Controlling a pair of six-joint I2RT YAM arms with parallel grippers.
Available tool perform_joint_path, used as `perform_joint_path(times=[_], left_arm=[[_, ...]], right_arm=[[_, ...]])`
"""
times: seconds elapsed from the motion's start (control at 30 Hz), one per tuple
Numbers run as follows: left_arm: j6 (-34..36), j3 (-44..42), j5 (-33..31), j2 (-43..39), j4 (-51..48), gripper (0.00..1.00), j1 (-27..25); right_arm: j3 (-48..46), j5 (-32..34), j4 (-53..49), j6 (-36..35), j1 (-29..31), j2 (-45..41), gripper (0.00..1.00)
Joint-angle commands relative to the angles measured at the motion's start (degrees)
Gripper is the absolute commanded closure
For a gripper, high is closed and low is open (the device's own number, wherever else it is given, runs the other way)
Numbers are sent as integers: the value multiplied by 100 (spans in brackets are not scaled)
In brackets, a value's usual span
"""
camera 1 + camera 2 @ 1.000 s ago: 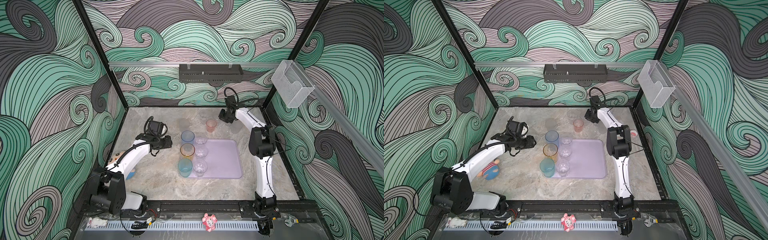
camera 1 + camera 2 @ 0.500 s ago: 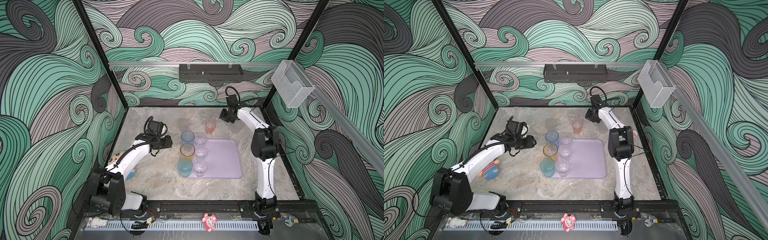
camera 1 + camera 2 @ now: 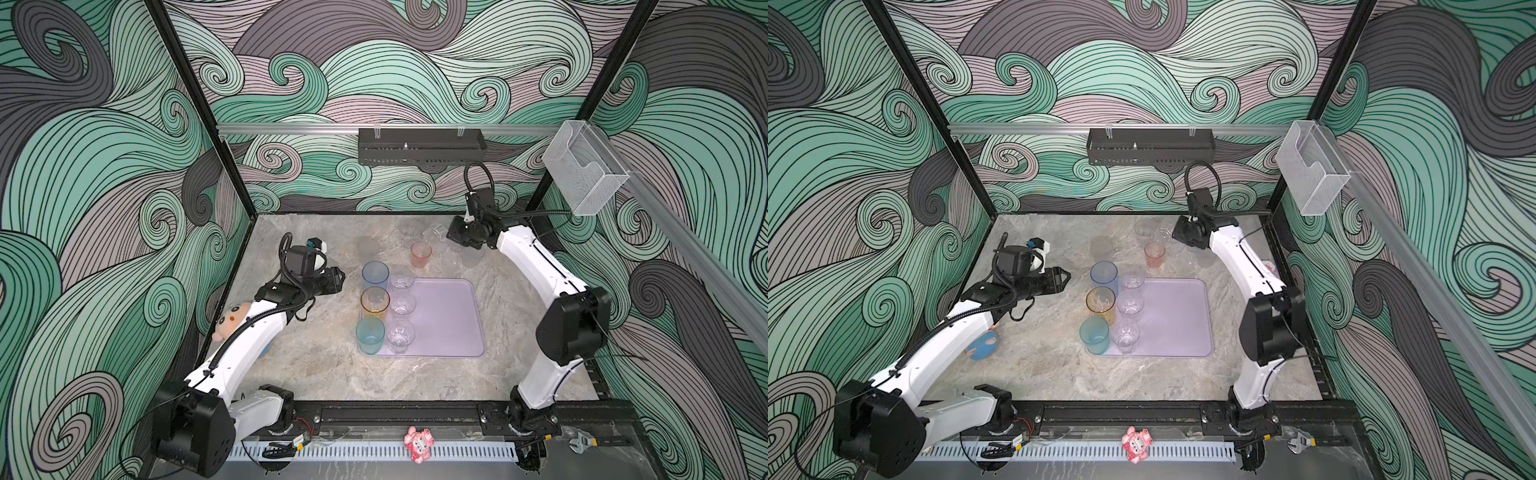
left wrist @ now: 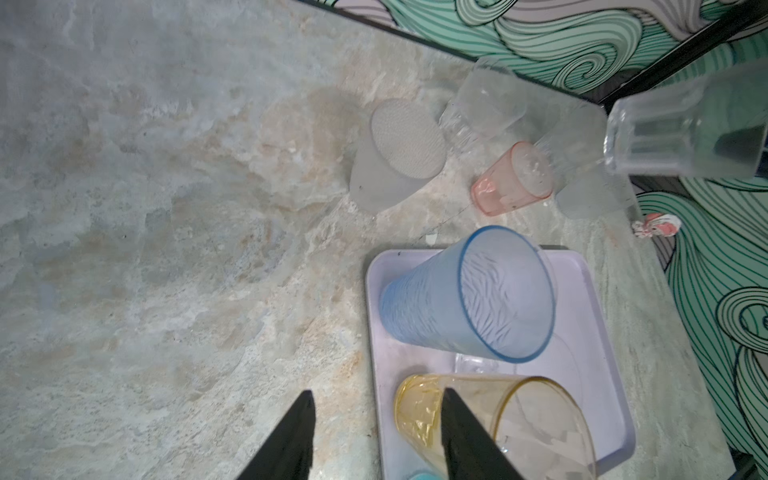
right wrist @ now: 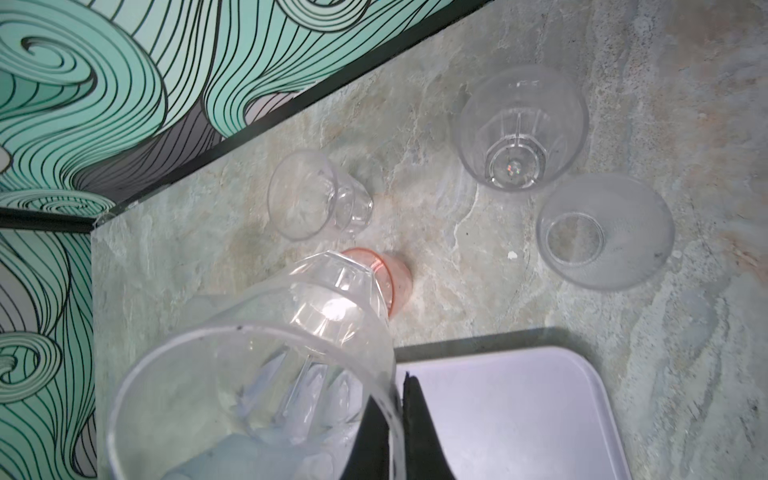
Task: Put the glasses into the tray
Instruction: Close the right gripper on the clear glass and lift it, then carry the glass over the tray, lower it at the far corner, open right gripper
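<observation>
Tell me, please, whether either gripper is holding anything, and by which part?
The right gripper pinches a clear glass by its rim; the left gripper is open and holds nothing.

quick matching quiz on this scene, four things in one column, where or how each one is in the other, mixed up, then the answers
Column one
1 blue glass
2 pink glass
3 tilted clear glass
4 left pincer

Column two
a open, holding nothing
b standing on the tray, at its far left corner in both top views
c gripped at the rim by the right pincer
d standing on the table, beyond the tray

Pairs: 1-b, 2-d, 3-c, 4-a
</observation>
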Motion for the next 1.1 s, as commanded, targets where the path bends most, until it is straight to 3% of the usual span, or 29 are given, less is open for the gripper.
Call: perform_joint_path(times=[0.0, 0.2, 0.4, 0.6, 1.07], left_arm=[[255, 92, 103, -380, 270, 48, -321], [761, -69, -598, -1024, 333, 47, -1283], [678, -393, -747, -1234, 310, 46, -1796], [296, -665, -767, -1292, 405, 46, -1915], [286, -834, -956, -1333, 243, 46, -1915]], right_arm=[[-515, 196, -25, -183, 238, -669, 98], [-1307, 614, -603, -629, 620, -1373, 98], [-1487, 1125, -1030, -1043, 1066, -1211, 99], [-1220, 1324, -1095, -1243, 1281, -617, 99], [-905, 1278, -660, -1336, 1241, 435, 100]])
